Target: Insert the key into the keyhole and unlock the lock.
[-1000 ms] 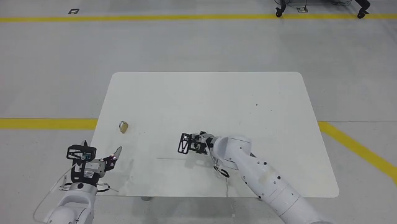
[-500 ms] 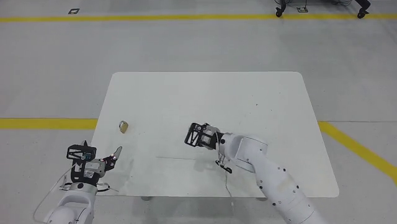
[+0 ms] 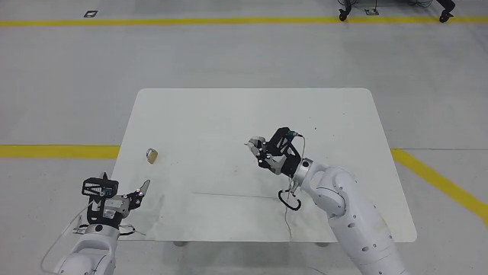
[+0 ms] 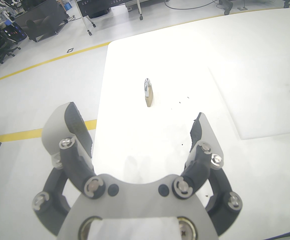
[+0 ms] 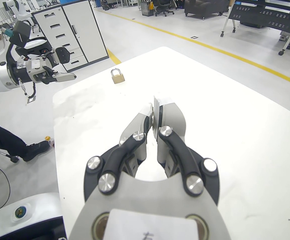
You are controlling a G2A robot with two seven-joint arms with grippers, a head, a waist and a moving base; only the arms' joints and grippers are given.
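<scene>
The white surface carries one small brass padlock, standing upright near its nine o'clock edge.

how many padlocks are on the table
1: the padlock stands upright on the table, near the edge by the open left gripper, well apart from the right gripper shut on the key. Nothing seems to hide another.

Seemingly brass-gold lock, white table

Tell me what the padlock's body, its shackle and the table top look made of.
Padlock body: dull yellow-gold, likely brass. Shackle: bright silvery with glints, likely polished or plated steel. Table top: plain white, matt, smooth; laminate or plastic, cannot tell which.
</scene>
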